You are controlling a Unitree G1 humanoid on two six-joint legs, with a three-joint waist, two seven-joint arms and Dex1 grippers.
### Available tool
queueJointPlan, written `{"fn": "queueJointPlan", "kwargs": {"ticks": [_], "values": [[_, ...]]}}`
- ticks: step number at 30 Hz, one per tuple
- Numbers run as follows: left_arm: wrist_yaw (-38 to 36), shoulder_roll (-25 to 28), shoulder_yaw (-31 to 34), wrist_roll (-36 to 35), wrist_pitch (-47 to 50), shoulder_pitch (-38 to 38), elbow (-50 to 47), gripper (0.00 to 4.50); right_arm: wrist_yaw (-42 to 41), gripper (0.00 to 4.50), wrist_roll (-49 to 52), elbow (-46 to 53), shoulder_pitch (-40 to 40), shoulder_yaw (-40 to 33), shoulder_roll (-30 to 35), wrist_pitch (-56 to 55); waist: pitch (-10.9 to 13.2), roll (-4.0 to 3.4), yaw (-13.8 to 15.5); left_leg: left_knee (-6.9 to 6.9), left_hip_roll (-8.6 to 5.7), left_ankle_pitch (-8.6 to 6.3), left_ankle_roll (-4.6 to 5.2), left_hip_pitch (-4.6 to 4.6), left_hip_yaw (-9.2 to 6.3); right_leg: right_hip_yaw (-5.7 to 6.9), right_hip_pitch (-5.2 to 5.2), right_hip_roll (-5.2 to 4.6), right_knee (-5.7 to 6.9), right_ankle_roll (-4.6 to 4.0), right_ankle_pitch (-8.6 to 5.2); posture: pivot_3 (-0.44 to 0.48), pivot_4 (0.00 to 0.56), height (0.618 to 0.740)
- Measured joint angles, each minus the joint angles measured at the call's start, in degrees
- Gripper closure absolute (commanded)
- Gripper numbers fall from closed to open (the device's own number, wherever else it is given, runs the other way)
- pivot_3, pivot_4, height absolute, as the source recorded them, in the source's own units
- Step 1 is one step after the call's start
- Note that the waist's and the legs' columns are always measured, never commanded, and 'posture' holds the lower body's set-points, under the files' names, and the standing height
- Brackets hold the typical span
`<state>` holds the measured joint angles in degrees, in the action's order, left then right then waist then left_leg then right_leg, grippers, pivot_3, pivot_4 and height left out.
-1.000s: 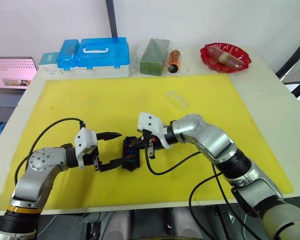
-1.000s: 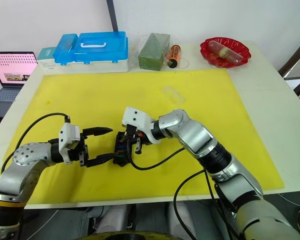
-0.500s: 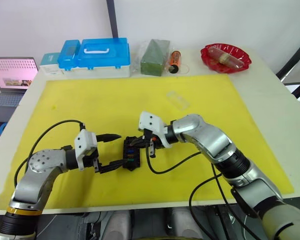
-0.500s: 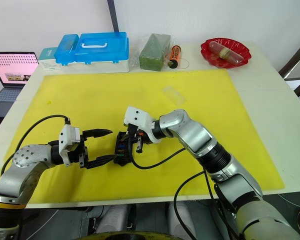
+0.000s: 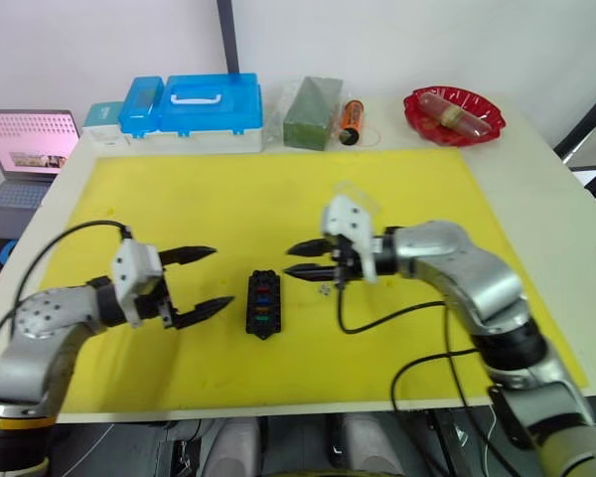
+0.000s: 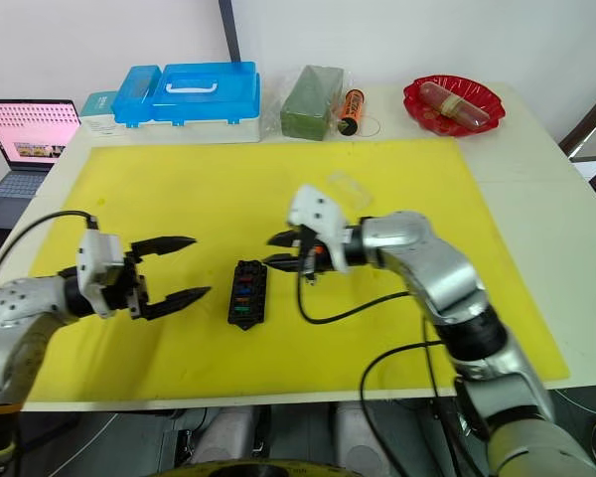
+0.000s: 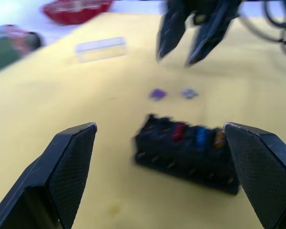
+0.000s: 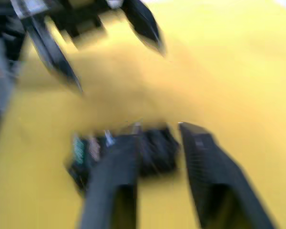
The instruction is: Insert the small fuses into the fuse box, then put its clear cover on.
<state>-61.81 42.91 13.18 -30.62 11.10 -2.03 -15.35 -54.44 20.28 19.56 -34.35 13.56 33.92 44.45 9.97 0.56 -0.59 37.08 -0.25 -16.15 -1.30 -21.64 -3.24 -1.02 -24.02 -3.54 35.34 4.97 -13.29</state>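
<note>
Currently what I see:
fuse box (image 5: 261, 304): flat on yellow mat (image 5: 129, 209), mid-mat, free of both grippers; orange, blue, red, green fuses seated
loose fuses: purple fuse (image 7: 157, 94) and grey fuse (image 7: 189, 93) on mat at its 2 o'clock
clear cover (image 5: 355, 196): on mat, 1 o'clock, well apart
left gripper (image 5: 201, 281): 9 o'clock, fingers spread, empty
right gripper (image 5: 298, 259): 2 o'clock, fingers parted, empty

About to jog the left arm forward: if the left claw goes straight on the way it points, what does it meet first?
Likely the fuse box, lying on the mat between the open left claw and the right claw; it sits low, so the claw might pass over it.
</note>
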Motion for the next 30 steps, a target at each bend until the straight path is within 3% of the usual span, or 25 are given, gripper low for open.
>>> {"fn": "queueJointPlan", "kwargs": {"ticks": [6, 12, 23, 30], "values": [[0.95, 1.25, 8.15, 1.33, -3.87, 2.08, 10.11, 0.0, 0.57, 0.03, -0.57, 0.29, 12.49, -11.33, 9.96, -5.24, 0.01, 0.02, -0.53, -0.06, 0.03, 0.0, 0.01, 0.06, 0.33, -0.03, -0.03, 0.07, 0.0, 0.03, 0.01, 0.0, 0.15, 0.74], [-0.15, 1.8, 10.92, 3.78, -8.77, 5.6, 20.3, 0.0, 1.12, 0.03, -1.38, -7.06, 21.1, -18.72, 12.86, -11.18, 0.02, 0.06, -0.17, -0.02, 0.06, 0.0, 0.01, 0.09, 0.34, -0.05, 0.03, 0.06, 0.01, -0.01, -0.01, 0.0, 0.15, 0.74], [0.49, 1.7, 10.58, 3.94, -11.66, 3.91, 20.77, 0.0, 1.22, 0.03, 0.4, -10.41, 20.58, -20.51, 12.93, -9.11, 0.02, 0.06, -0.12, -0.02, 0.07, 0.0, 0.01, 0.1, 0.34, -0.06, 0.04, 0.01, 0.01, 0.0, 0.01, 0.0, 0.15, 0.74], [-3.2, 2.64, 7.21, -1.8, -5.03, -1.94, 11.56, 0.0, -1.56, 0.03, 10.79, -6.53, 11.52, -17.12, 13.56, 10.25, 0.02, 0.06, -0.15, 0.0, 0.08, 0.0, 0.0, 0.1, 0.25, -0.06, 0.04, 0.01, 0.04, -0.01, 0.02, 0.0, 0.15, 0.74]]}}
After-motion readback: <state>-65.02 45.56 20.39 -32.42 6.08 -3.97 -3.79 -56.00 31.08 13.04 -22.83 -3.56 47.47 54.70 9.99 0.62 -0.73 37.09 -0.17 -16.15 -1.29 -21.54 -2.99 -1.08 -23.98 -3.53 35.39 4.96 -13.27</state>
